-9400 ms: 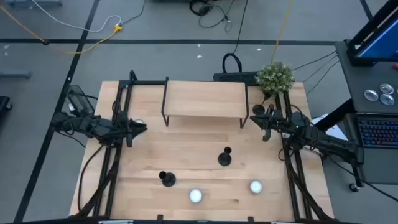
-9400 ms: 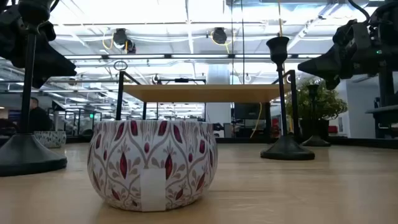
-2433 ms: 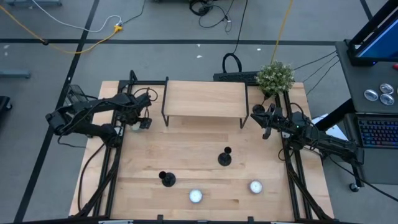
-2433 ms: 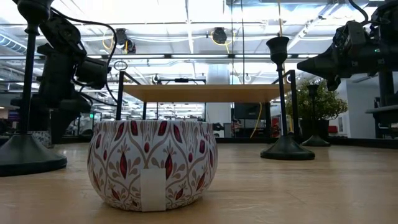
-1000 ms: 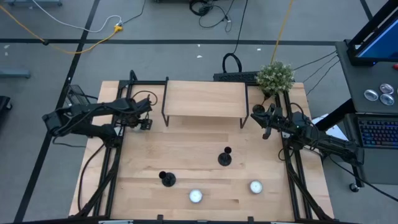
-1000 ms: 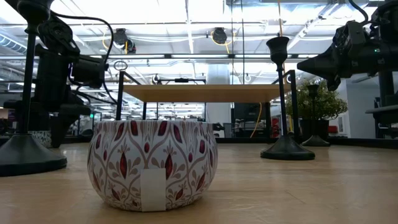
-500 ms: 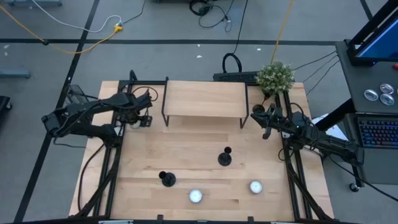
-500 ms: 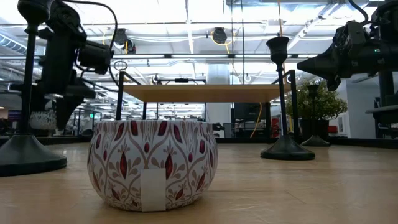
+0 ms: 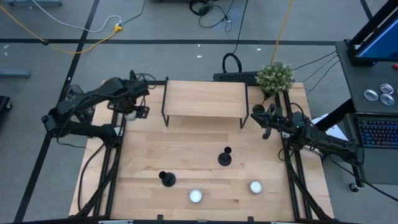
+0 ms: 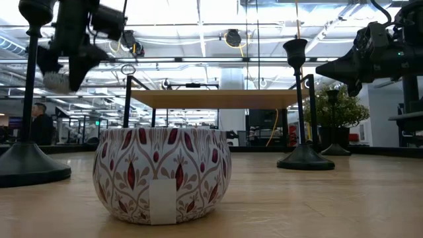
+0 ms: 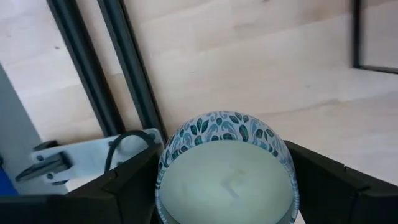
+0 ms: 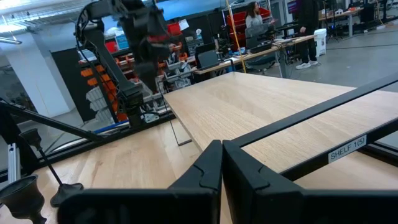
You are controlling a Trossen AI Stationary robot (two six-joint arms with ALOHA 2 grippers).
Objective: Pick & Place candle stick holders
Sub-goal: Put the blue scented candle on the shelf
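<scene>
Black candle stick holders are what I'm after, and from above I count two of them in the open on the wooden table (image 9: 186, 149). One holder (image 9: 225, 157) sits a little toward five o'clock from the table's centre, and the second holder (image 9: 166, 179) stands nearer the front edge at about seven o'clock. The two are well apart. In the low view they read as tall stems on disc bases, one at the left edge (image 10: 28, 106) and one right of centre (image 10: 303, 106). A third shows small in front of the plant (image 10: 334, 122).

My left gripper (image 9: 132, 111) is up at ten o'clock, off the left end of the raised wooden shelf (image 9: 204, 99). Its wrist camera shows the fingers (image 11: 127, 186) spread wide around a round candle tin with a blue leaf pattern (image 11: 227, 168), one finger on each side. In the low view that tin (image 10: 58, 80) hangs in the air.

My right gripper (image 9: 262, 121) waits at two o'clock by the shelf's right leg, just below the green plant (image 9: 275, 77). Its fingers (image 12: 208, 171) are pressed together, with nothing between them.

Two more tins, white from above, sit along the front edge, one at six o'clock (image 9: 196, 196) and one toward five (image 9: 255, 186). The patterned red one (image 10: 162, 173) fills the low camera's foreground.
</scene>
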